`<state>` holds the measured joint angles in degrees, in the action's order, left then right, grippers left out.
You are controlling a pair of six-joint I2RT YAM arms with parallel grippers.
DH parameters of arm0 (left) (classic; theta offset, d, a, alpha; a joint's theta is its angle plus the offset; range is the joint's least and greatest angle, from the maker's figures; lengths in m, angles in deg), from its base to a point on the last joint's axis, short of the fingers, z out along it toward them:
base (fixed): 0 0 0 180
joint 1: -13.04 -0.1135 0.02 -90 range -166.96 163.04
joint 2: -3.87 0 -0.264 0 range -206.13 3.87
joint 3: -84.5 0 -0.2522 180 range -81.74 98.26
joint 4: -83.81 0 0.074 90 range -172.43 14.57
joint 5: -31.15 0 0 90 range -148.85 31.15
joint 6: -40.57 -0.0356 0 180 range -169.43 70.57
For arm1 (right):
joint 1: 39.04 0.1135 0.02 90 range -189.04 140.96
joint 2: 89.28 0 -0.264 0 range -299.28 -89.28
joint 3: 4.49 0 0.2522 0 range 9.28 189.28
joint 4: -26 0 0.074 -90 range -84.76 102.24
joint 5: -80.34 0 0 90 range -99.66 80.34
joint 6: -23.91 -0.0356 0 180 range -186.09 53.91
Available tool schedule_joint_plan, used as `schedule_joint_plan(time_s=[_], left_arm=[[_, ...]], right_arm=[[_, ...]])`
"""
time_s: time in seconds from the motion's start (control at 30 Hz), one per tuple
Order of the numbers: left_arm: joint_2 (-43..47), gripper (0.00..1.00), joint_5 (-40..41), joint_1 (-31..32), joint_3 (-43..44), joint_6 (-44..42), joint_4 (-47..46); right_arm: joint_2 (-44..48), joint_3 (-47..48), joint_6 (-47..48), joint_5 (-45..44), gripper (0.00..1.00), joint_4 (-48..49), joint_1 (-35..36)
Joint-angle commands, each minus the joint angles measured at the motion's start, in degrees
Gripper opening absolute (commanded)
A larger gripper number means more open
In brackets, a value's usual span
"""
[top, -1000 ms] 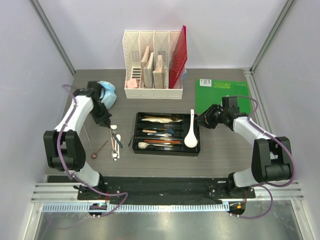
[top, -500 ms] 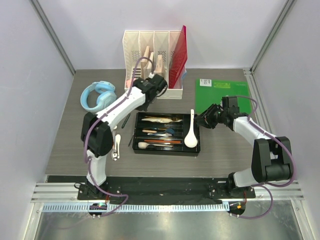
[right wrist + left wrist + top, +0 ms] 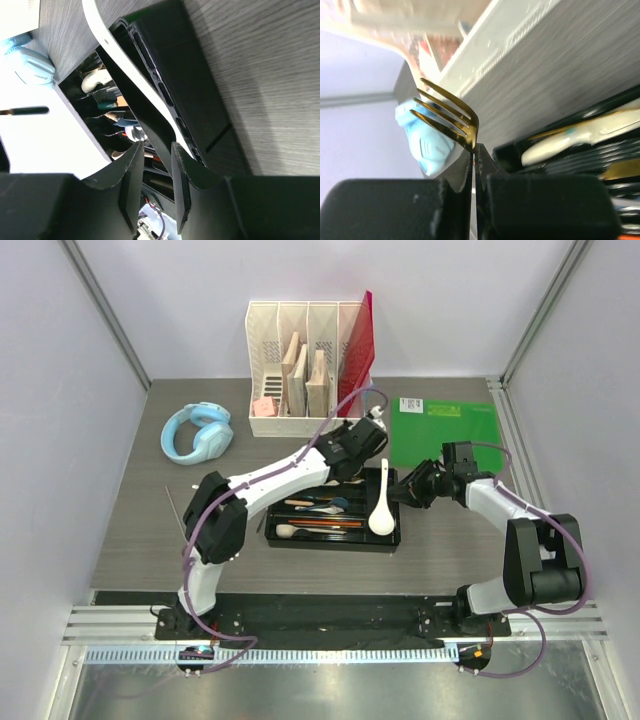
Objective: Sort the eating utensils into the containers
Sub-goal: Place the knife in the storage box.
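Observation:
My left gripper (image 3: 360, 445) hangs over the back right corner of the black cutlery tray (image 3: 392, 538). In the left wrist view the left gripper (image 3: 474, 150) is shut on the neck of a gold fork (image 3: 451, 119), tines sticking out past the fingertips. I cannot make out the fork from above. The tray holds several utensils, among them a large white soup spoon (image 3: 381, 506). My right gripper (image 3: 398, 483) is at the tray's right edge. In its wrist view the right gripper (image 3: 155, 150) is open, its fingers to the left of the tray's wall (image 3: 165, 75), beside the spoon's white handle (image 3: 107, 40).
A white slotted file organizer (image 3: 310, 360) stands at the back, with blue headphones (image 3: 197, 432) to its left and a green board (image 3: 445, 430) to its right. A thin stick (image 3: 176, 508) lies on the table at the left. My left arm's elbow (image 3: 215, 530) covers the table left of the tray.
My left arm has swung from the loose utensils at the table's left across to the tray's back right corner. The right gripper has barely moved from the tray's right wall.

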<state>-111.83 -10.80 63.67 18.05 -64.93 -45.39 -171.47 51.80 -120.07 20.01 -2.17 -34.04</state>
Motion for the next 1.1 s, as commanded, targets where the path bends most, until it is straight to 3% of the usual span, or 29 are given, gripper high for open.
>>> schedule_joint_plan(time_s=[0.0,0.2,0.27,0.53,0.8,1.07], left_arm=[[-0.14,0.0,1.16,2.53,-1.16,-8.92,-13.99],[1.0,0.0,-6.12,2.98,-10.48,-11.29,-20.41],[1.18,0.0,-5.87,3.51,-15.49,-11.91,-25.05],[2.58,0.0,-7.53,4.12,-25.24,-10.86,-28.69],[1.36,0.01,-4.38,5.0,-25.44,-9.89,-29.56],[-1.19,0.2,2.31,5.18,-22.71,-8.84,-31.5]], right_arm=[[4.32,-0.59,-1.21,-0.57,0.34,-0.88,-0.51],[8.27,-6.38,-4.47,-2.16,0.34,-0.26,-2.27],[9.41,-7.97,-6.31,-1.99,0.34,0.96,-2.88],[11.7,-10.0,-7.72,-1.81,0.34,1.85,-3.15],[12.15,-10.62,-7.37,-0.67,0.34,2.11,-3.15],[11.62,-10.53,-6.58,0.83,0.34,3.25,-3.24]])
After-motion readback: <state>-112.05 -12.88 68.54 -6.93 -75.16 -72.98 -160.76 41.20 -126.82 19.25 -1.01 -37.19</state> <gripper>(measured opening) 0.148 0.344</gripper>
